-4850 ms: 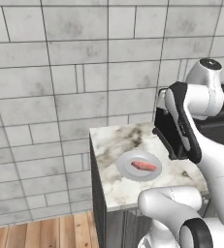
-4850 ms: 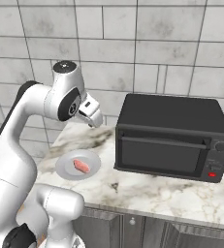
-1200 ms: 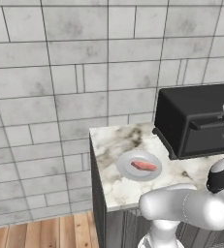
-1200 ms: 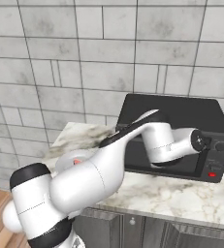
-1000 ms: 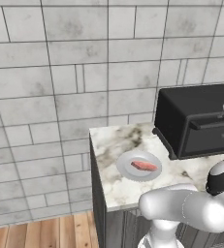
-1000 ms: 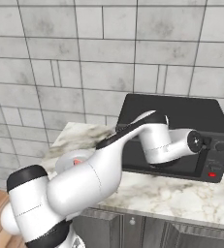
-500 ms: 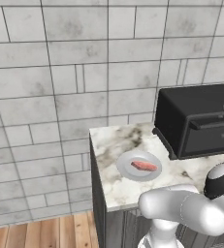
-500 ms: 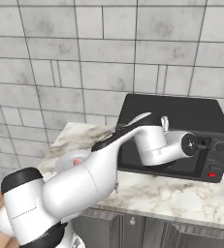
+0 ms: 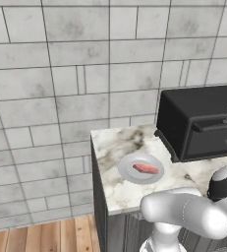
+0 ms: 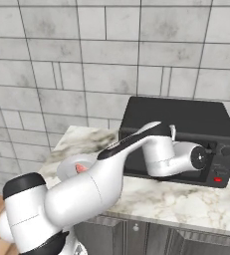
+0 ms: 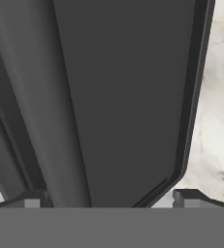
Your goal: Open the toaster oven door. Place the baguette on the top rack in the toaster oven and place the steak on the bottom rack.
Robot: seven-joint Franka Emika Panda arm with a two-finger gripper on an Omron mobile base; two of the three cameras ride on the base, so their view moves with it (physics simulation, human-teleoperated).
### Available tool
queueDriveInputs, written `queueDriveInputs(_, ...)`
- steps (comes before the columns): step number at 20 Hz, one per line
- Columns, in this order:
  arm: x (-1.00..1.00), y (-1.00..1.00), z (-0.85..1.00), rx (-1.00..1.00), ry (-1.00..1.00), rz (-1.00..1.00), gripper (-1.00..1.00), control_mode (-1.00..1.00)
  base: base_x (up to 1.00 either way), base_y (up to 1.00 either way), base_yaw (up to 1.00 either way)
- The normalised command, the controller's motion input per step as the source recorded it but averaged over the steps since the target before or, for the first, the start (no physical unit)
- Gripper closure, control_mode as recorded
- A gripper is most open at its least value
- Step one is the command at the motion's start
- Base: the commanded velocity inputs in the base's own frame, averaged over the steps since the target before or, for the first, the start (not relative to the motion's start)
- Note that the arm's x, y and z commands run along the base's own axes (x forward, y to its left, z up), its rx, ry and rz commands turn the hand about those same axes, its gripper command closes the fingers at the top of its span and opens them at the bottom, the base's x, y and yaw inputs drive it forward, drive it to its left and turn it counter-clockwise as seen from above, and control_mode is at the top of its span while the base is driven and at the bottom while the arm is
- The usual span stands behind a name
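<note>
Arm outstretched, fingers [image 11: 32, 199] spread wide

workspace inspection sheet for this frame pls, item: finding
Surface: white-grey marbled stone counter over dark cabinets.
Job's things: black boxy toaster oven at the wall; its dark-windowed door looks shut, bar handle along its top edge. Small flat pink-red steak on a round grey plate. Baguette: nothing seen.
Clutter: nothing seen.
Grippers: gripper close against the door, fingers spread apart.
Cables: nothing seen.
Surroundings: grey tiled wall, wooden floor.
</note>
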Motion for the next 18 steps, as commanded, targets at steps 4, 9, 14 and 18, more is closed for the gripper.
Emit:
queueDriveInputs(4,0.08,0.00,-0.26,0.04,0.00,0.00,-1.00,-1.00,0.00,0.00,0.00)
queueDriveInputs(9,0.22,0.00,-0.18,0.05,0.00,0.01,-1.00,-1.00,0.00,0.00,0.00)
queueDriveInputs(14,0.26,0.02,-0.35,0.04,0.00,0.01,-1.00,-1.00,0.00,0.00,0.00)
queueDriveInputs(18,0.29,0.03,-0.33,0.03,0.00,0.03,-1.00,-1.00,0.00,0.00,0.00)
